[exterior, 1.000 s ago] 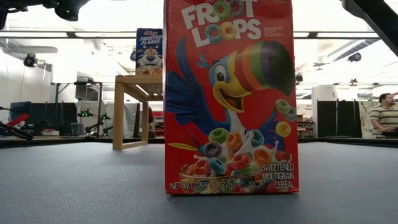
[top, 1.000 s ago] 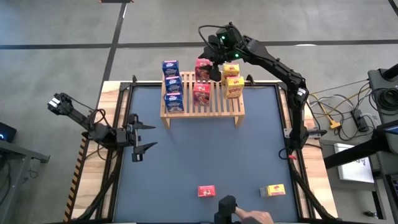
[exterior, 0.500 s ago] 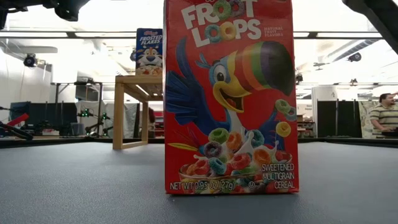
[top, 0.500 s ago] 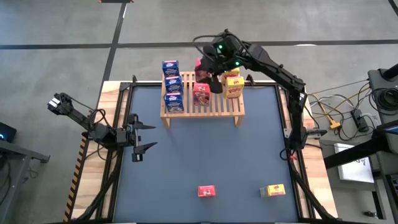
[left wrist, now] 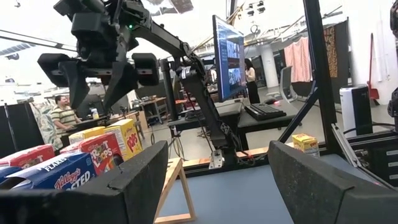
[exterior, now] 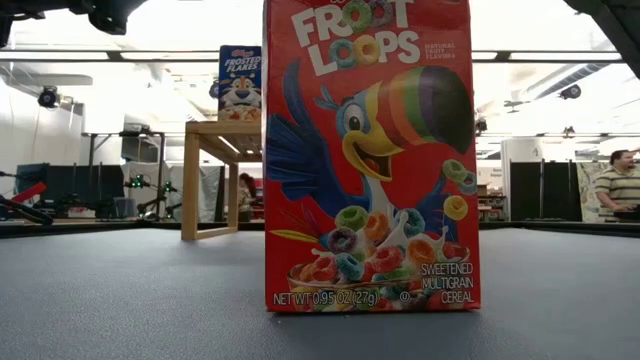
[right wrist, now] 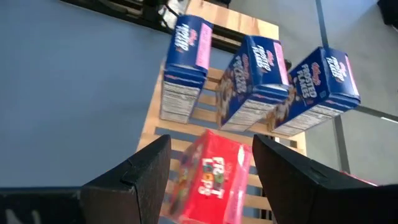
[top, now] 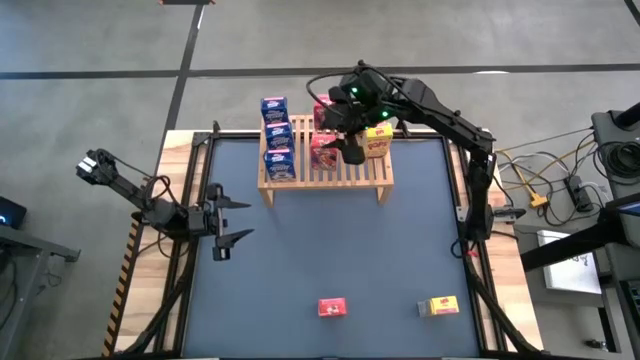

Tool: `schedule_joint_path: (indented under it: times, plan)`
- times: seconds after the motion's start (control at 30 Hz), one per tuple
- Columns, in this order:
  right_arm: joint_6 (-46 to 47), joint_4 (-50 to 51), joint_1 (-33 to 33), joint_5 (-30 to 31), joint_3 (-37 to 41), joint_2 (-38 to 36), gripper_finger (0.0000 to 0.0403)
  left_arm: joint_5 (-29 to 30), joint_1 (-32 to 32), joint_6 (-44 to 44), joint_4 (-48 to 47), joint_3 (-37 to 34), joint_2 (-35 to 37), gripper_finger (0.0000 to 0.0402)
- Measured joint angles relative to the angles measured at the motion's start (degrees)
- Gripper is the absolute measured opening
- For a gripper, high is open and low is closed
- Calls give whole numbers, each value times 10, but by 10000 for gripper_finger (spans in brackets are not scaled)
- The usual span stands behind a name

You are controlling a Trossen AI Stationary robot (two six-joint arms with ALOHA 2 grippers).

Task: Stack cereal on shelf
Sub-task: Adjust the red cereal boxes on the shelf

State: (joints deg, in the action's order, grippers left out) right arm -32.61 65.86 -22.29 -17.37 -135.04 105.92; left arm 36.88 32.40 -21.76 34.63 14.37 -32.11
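Hovering: right gripper (top: 349, 137) over the middle of the shelf (top: 325, 168), dark blunt fingers (right wrist: 140, 171) spread with nothing between them, a red box (right wrist: 208, 177) lying just beyond the tips.
Waiting: left gripper (top: 228, 220) at the table's left edge, fingers parted wide and empty, well apart from every box.
Shelf: pale natural wood, many parallel slats, short square legs, standing at the far side of the mat.
Blue boxes (top: 277, 138): three glossy cardboard cartons in a row on the shelf's left part, printed fronts, pink strips on their edges.
Red boxes: on the shelf's middle, partly hidden under the right gripper, so the count cannot be told.
Yellow boxes (top: 377, 141): on the shelf's right part, just beside the gripper, partly covered.
Loose red carton (top: 332, 307): near the front edge of the mat, well apart from the shelf; filling the low view, upright, shiny front with a toucan and coloured rings.
Loose yellow carton (top: 439, 305): near the front right, apart from the red one.
Mat (top: 300, 260): dark grey-blue, matt, finely textured, framed by a light wooden border.
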Motion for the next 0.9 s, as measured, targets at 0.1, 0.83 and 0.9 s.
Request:
schedule_joint_path:
  times: [0.1,0.83,0.9]
  plan:
    - [7,6,9,0,0,-2,217,0,0,0,0,0,-1,261]
    - [49,106,63,-26,41,-18,217,0,0,3,0,0,0,261]
    - [51,105,70,-26,64,-22,217,0,0,3,0,0,0,261]
